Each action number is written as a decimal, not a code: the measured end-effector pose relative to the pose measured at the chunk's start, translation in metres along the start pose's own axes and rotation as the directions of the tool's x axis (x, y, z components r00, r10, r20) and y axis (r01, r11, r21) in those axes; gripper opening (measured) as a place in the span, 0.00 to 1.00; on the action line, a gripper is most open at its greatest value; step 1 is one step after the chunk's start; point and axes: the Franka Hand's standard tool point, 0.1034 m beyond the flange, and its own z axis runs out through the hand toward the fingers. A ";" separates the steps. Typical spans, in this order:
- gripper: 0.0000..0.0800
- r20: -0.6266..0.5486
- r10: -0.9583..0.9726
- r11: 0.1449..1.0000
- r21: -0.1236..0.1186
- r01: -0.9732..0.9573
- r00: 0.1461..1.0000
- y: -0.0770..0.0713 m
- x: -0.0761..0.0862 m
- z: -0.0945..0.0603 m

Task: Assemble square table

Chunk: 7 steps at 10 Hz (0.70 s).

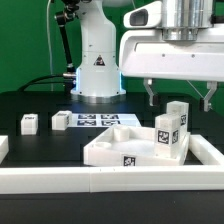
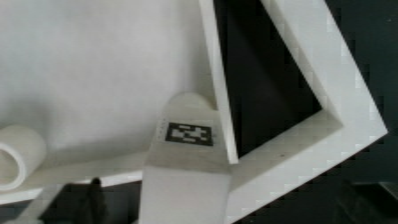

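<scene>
**White legs stand at two corners; more wait loose**

Spread wide and pinching nothing, the claw (image 1: 179, 97) hangs above the upright legs (image 1: 171, 130) at the square tabletop's (image 1: 115, 148) two corners on the exterior view's right. One loose leg (image 1: 28, 123) and another loose leg (image 1: 60, 119) lie well apart on the black bench (image 1: 30, 100), so assembly looks partway done. How many legs stand there, and how firmly, is unclear.

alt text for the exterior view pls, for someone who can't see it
An open tool hangs over white tagged legs standing upright on the square tabletop at the exterior view's right. Two loose legs sit on the black table toward the left, with the marker board and the arm's base behind.
</scene>
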 end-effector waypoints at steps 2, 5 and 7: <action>0.81 0.001 -0.009 1.000 -0.005 0.009 1.000 0.000 -0.002 0.004; 0.81 -0.001 -0.121 0.993 0.011 0.121 0.993 0.017 -0.018 -0.004; 0.81 0.004 -0.179 0.984 0.024 0.179 0.984 0.049 -0.022 -0.016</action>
